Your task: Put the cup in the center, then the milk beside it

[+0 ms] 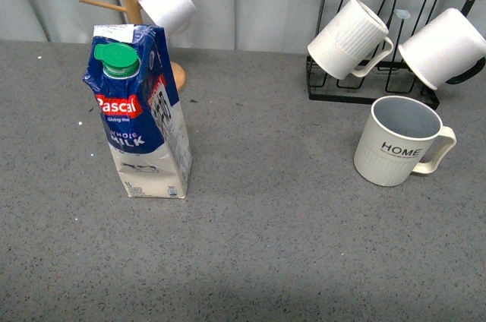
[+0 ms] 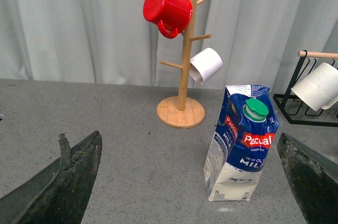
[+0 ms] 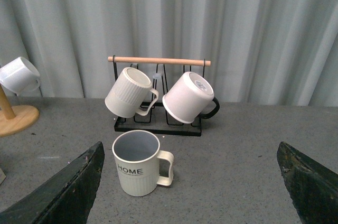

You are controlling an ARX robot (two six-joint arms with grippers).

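Mug (image 1: 396, 143), cream-white ribbed ceramic lettered HOME, is standing upright at right. Your right gripper (image 3: 189, 150) is hanging spread and empty facing it; grip its wall opposite the handle (image 1: 449, 140).

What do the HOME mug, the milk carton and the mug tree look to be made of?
HOME mug: probably glazed ceramic, with a cream ribbed wall, a smooth grey inside and a thick rim.
Milk carton: printed coated paperboard, creased and folded at the top; its green screw cap looks like plastic.
Mug tree: pale wood, seemingly unpainted, with a turned round base.
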